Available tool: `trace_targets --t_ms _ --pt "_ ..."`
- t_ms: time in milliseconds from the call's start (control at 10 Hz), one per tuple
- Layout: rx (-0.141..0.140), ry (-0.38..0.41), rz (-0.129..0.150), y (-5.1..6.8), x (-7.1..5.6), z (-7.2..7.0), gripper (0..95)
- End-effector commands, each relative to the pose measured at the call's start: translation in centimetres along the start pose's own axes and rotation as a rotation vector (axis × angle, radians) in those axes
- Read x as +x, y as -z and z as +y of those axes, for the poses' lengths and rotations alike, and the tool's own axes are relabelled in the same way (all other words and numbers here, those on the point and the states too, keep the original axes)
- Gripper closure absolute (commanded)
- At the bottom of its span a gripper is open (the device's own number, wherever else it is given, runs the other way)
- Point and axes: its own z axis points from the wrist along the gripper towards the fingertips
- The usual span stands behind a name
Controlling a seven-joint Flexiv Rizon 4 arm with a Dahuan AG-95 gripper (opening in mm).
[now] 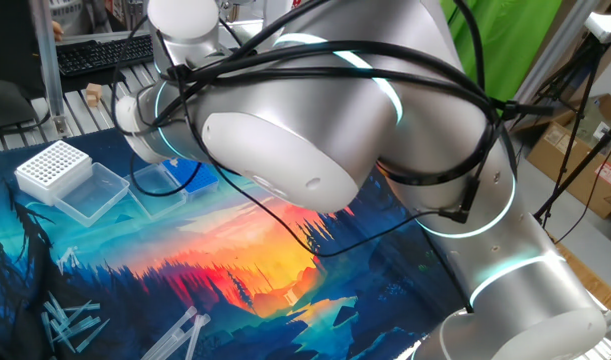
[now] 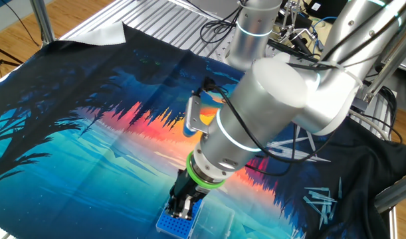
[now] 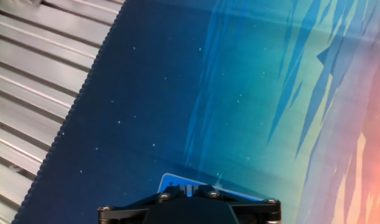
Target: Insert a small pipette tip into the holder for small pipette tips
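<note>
The bright-blue holder for small pipette tips (image 2: 175,226) sits at the near edge of the mat, attached to a clear tray (image 2: 219,222). My gripper (image 2: 183,207) points down right over the holder, its tips just above the grid. In the hand view, only a corner of the holder (image 3: 175,182) shows beyond the black fingers (image 3: 205,190). They stand close together with a thin pale sliver between them, the small pipette tip (image 3: 188,188). In the one fixed view the arm hides the gripper, and only part of the holder (image 1: 197,176) shows.
A larger white box with a grid of holes (image 1: 53,166) and a clear tray (image 1: 91,192) stand left of the holder. Several loose pipette tips (image 1: 75,322) lie on the mat, also visible in the other fixed view (image 2: 321,199). The ribbed metal table (image 3: 34,81) borders the mat.
</note>
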Motion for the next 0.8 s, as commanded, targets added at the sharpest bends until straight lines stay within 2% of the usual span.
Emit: trace_targets --t_ms 100,400,800 --pt "0.006 0.008 -0.008 0.11 -0.04 -0.08 95.0" --pt "0.017 0.019 -0.033 0.10 -0.03 -0.07 95.0" --pt "0.017 0.009 -0.034 -0.11 0.08 -0.03 95.0"
